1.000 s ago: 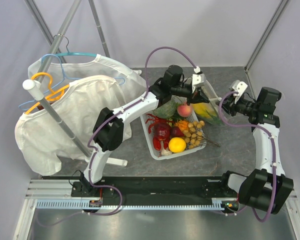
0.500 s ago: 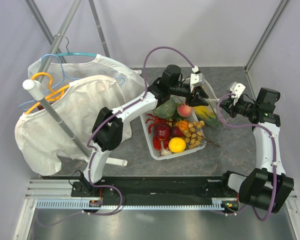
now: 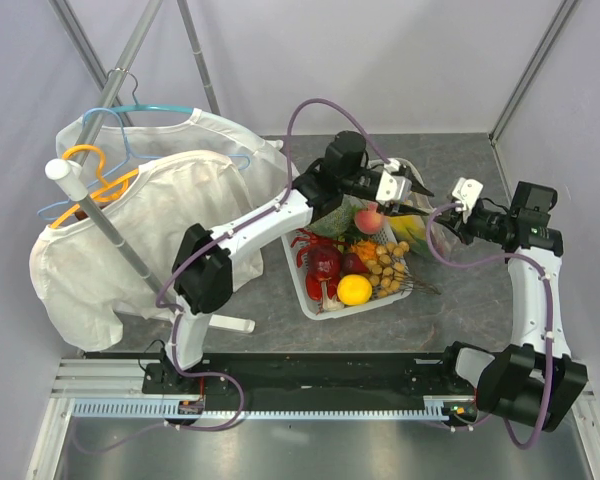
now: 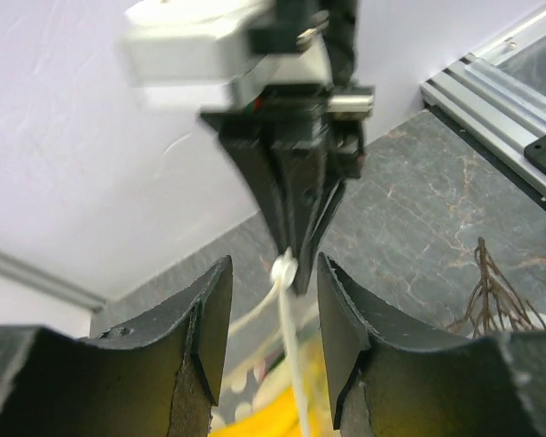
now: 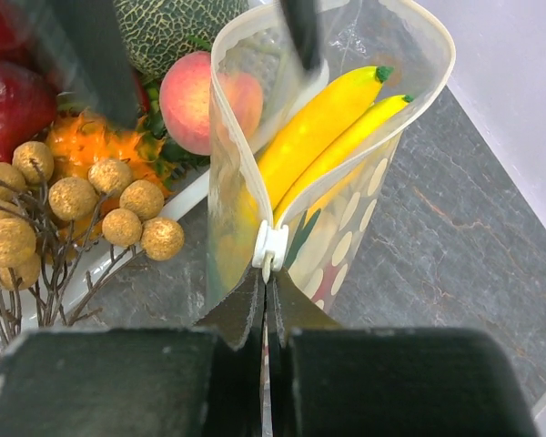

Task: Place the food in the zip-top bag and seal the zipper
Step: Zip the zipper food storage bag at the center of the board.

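The dotted clear zip-top bag point(image 3: 423, 224) stands open between my two grippers, right of the basket. The yellow banana bunch point(image 5: 320, 137) is inside it. My right gripper point(image 5: 271, 284) is shut on the zipper strip just behind its small white slider point(image 5: 273, 246). My left gripper point(image 4: 273, 266) is open, its fingers either side of the zipper strip point(image 4: 294, 364), facing the right gripper point(image 4: 291, 182). In the top view the left gripper point(image 3: 418, 190) is at the bag's far side and the right gripper point(image 3: 444, 214) at its right end. I cannot make out the red chili.
The white slotted basket point(image 3: 302, 283) left of the bag holds a lemon point(image 3: 354, 289), a peach point(image 3: 368, 218), a melon point(image 5: 164, 27), red pieces and a twig of brown balls point(image 5: 118, 200). A clothes rack with white garments point(image 3: 150, 220) stands at the left.
My left gripper has turned and shifted right along the bag's mouth towards the right gripper. The right gripper has shifted slightly to the front and left, still holding the zipper.
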